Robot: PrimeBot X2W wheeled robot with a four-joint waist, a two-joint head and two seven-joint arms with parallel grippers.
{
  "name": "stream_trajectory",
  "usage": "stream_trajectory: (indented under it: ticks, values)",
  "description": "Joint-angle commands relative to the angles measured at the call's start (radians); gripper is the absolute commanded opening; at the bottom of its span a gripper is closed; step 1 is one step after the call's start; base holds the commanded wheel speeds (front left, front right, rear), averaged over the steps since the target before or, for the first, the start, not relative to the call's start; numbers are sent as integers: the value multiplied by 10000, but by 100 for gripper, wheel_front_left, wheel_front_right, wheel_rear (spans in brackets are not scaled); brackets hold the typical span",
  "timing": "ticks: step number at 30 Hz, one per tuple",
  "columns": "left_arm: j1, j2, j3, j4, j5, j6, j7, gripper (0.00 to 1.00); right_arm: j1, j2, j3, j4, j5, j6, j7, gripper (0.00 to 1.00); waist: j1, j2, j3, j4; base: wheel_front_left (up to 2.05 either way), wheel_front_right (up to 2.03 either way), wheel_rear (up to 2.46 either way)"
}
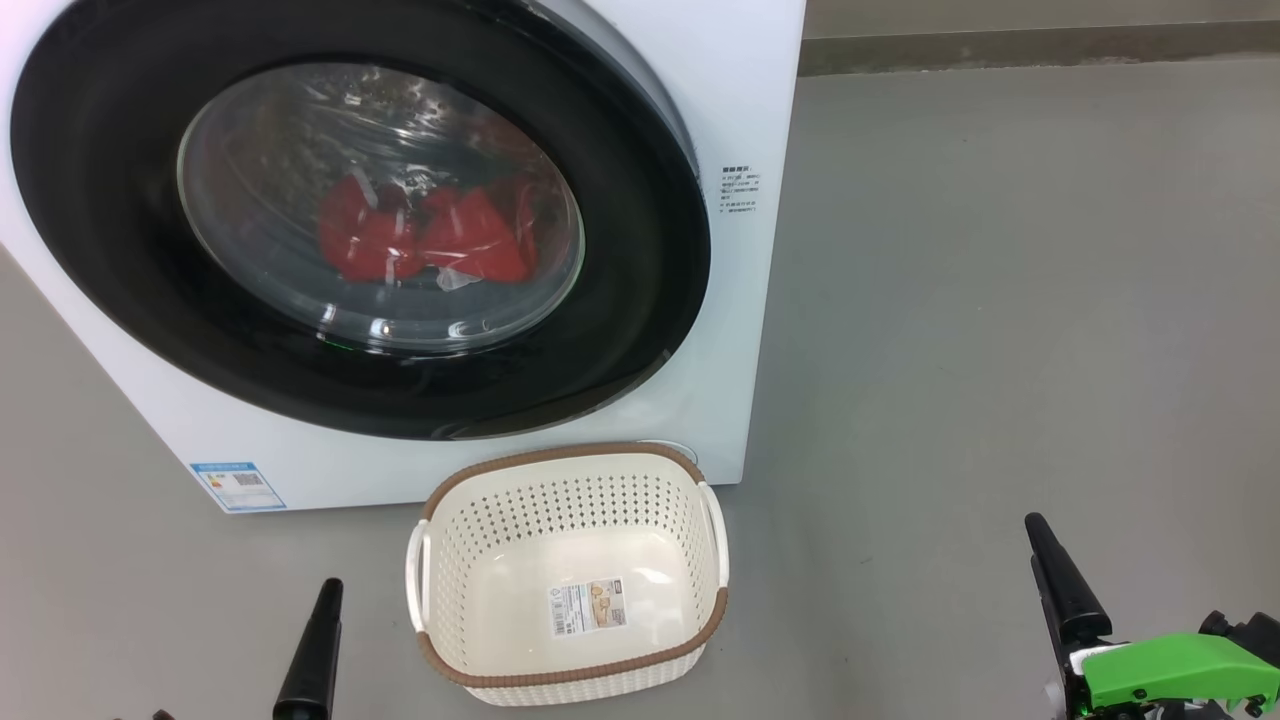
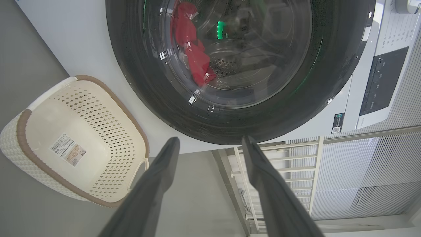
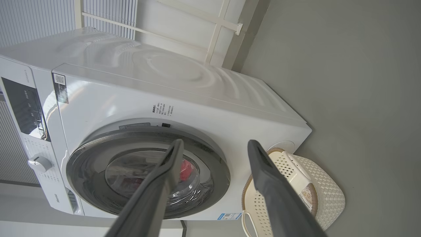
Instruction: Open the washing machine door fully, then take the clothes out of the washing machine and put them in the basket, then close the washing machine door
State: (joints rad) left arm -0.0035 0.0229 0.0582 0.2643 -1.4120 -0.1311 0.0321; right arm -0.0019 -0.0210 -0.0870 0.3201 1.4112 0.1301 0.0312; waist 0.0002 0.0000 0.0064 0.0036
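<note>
The white washing machine [image 1: 745,90] stands on the floor, and its round black-framed door [image 1: 640,260] lies against its front. Through the glass, red clothes [image 1: 440,240] rest low in the drum, and they are also seen from the left wrist [image 2: 194,56]. The cream basket [image 1: 570,452] with the brown rim sits empty on the floor just before the machine, a sticker on its bottom. My left gripper [image 2: 211,140] is open, low and left of the basket, aimed at the door. My right gripper [image 3: 216,142] is open, far to the right, holding nothing.
Grey floor [image 1: 1000,300] stretches wide to the right of the machine. A dark control panel [image 2: 381,82] and a knob [image 3: 37,163] sit on the machine's upper front. A white railing [image 2: 279,164] and a slatted wall stand beside the machine.
</note>
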Motion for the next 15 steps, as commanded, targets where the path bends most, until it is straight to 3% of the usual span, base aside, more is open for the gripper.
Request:
stream_trajectory:
  ticks: [1,15]
  values:
    - [-115,151,39,-370,416,1,-113,100,-95,-154,63,-326,-329,1,-122,100,-1,0,0,0,0,0,0]
    - [64,168,-118,-775,2760,130,-498,100,-10,-311,365,-423,-1812,2,-505,100,-1,0,1,9,0,0,0]
